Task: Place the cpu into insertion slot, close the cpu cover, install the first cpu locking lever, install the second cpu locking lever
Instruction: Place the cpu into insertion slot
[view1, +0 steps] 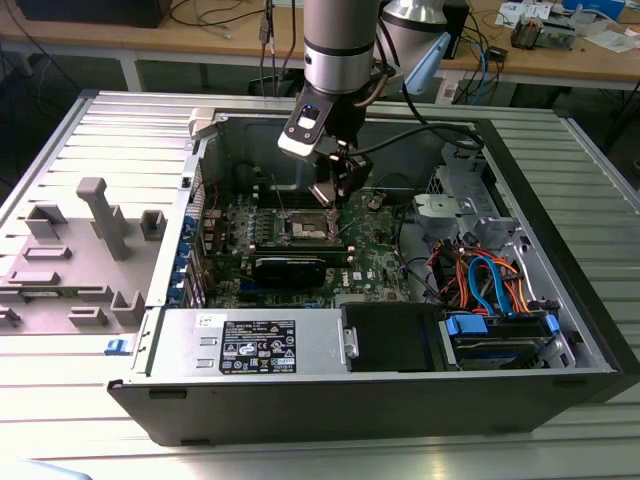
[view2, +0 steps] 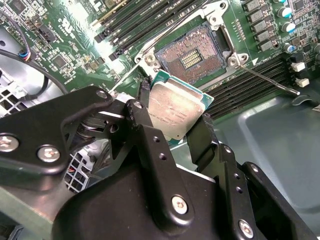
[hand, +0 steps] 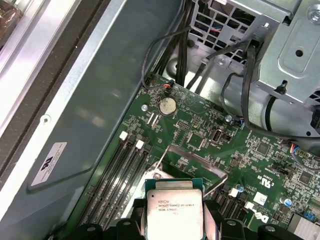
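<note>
My gripper is shut on the cpu, a small square chip with a silvery-beige top, its black fingers pressing two opposite edges. The chip hangs tilted just above and beside the insertion slot, whose dark pin field lies uncovered inside its silvery rim. In the first wrist view the cpu sits between the fingers, and the cpu cover stands raised behind it. A thin locking lever sticks out loose beside the socket. In the exterior view the gripper hovers over the slot.
Long black memory slots flank the socket. A black card lies just in front of it in the exterior view. Cables and a drive cage fill the case on the exterior view's right. A power supply sits at the front.
</note>
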